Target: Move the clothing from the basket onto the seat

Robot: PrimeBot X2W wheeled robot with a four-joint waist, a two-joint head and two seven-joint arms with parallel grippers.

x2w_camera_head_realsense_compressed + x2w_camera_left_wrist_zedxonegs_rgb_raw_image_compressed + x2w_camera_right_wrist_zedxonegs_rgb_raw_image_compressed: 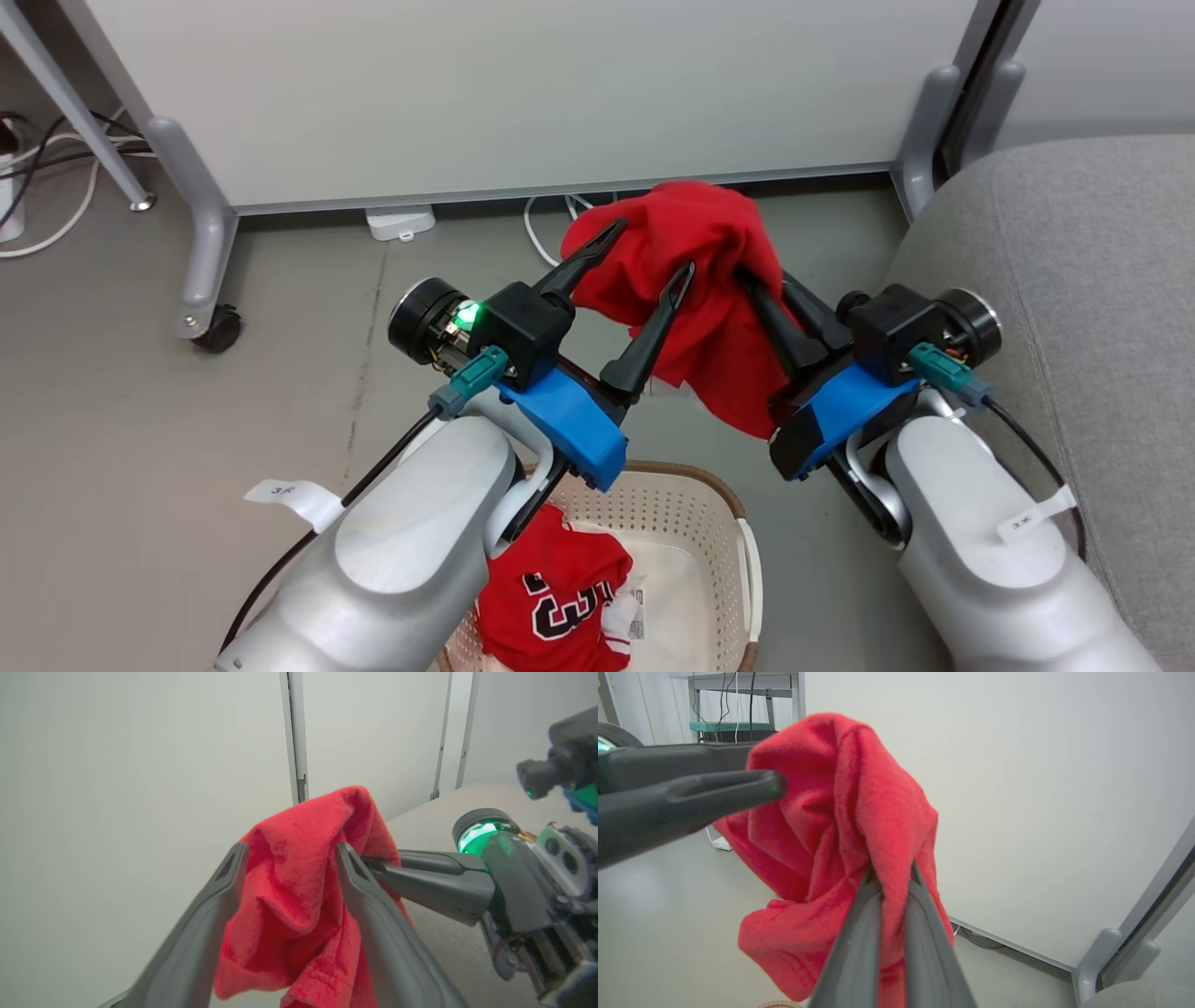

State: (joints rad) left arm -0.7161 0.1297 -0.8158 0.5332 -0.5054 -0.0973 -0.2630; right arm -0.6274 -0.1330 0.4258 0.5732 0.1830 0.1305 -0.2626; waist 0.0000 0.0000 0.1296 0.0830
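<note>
Item: plain bright red soft fabric garment (695, 280), bunched and held aloft over the grey floor (280, 373). It hangs beyond the basket and short of the seat, touching neither. Hold: right fingers (859, 942) are closed tight on one fold near its top, and the rest hangs free below. Left fingers (373, 933) are spread wide, one on either side of the cloth, clamping nothing. Also listed: a red jersey with white panels and black numerals (551, 597), lying in the oval cream-white perforated plastic basket (653, 504) and part hidden by the left forearm; a large grey woven upholstered seat (1074, 261) at the right. Risks, as judged:
- The whole load rides on a single pinch, so a quick swing toward the seat could let the fold slip.
- The drop would land on the floor, not back in the basket.
- Loose folds between the parted left fingers may snag as the arms separate, tugging the cloth from the right grip.
- A low carry could leave the hanging tail over the seat's edge, and the garment might slide off.
</note>
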